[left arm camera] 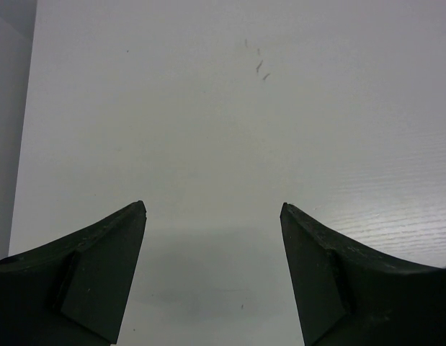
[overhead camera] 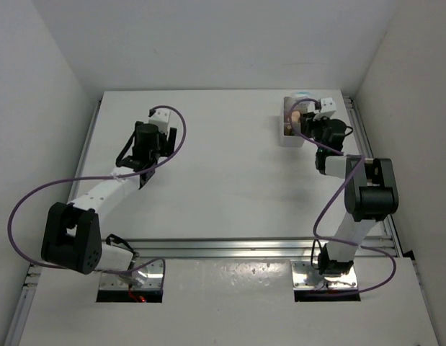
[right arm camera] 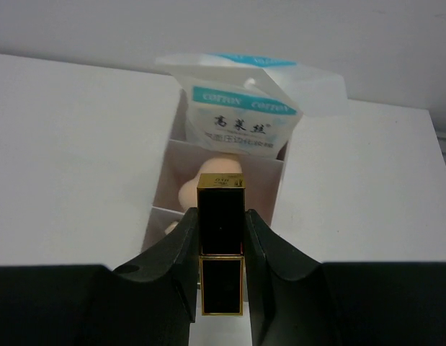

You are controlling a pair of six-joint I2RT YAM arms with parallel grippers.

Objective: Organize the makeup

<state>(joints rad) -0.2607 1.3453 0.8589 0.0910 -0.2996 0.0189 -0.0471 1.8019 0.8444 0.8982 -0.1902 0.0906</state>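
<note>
Your right tool (right arm camera: 221, 218) pinches the lipstick (right arm camera: 221, 191) over the far-right tray (right arm camera: 162, 189), so lower it into a slot; your left tool (left arm camera: 213, 209) is spread wide.

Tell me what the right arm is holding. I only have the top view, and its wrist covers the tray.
Observer: A dark, gold-trimmed lipstick, clamped between the right jaws.
Operator: Tray contents?
Observer: A cotton packet in the far compartment of the tray, and a peach sponge in the middle one.
Operator: Left arm?
Observer: The left jaws stand open with nothing between them, over bare table.
</note>
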